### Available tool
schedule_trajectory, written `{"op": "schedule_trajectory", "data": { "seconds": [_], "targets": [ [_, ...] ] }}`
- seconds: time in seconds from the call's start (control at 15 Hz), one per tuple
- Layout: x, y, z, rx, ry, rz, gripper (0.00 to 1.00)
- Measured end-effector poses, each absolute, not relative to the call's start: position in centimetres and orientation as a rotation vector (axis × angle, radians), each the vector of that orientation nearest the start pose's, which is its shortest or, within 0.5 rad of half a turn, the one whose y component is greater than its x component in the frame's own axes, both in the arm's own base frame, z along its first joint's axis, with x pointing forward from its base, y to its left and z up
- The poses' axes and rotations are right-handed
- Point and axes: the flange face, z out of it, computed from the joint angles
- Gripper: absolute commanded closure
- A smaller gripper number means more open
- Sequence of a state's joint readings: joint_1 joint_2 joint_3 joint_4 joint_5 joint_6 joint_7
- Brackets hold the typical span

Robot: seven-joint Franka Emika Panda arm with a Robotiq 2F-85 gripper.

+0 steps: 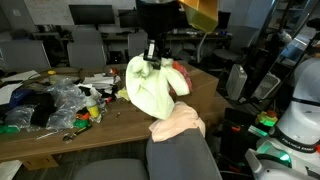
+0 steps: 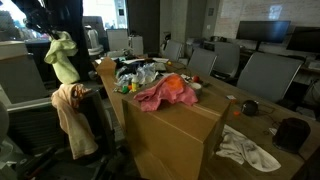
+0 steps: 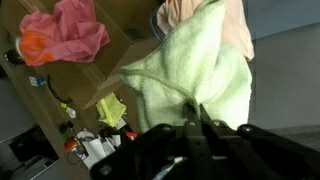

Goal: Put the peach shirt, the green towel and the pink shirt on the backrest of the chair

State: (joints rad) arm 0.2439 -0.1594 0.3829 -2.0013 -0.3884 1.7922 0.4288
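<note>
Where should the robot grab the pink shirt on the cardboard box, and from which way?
From straight above, I'd say. The pink shirt lies crumpled in a low heap on the cardboard box, so nothing sticks out sideways. Pinching one of its raised folds, near the orange patch, would probably lift it best. The gripper is busy holding the green towel.

peach shirt (image 1: 178, 124) on chair (image 1: 185, 160) backrest | green towel (image 1: 150, 88) above (hanging) | pink shirt (image 2: 165, 93) on cardboard box
</note>
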Motion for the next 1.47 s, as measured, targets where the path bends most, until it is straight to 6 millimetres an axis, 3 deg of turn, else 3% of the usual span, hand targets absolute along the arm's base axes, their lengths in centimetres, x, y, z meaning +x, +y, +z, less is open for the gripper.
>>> {"op": "schedule_trajectory", "data": {
  "seconds": [0.4,0.67,1.13,1.47],
  "targets": [
    [40.9,32.1,52.4,-3.455,-0.777,-0.251,0.99],
    [40.3,33.6,51.1,-3.44,-0.886,-0.186,0.99],
    [41.4,33.5,45.0,-3.469,-0.931,0.09,0.99],
    [42.7,32.1,41.5,-3.491,-0.897,0.261,0.99]
  ]
}}
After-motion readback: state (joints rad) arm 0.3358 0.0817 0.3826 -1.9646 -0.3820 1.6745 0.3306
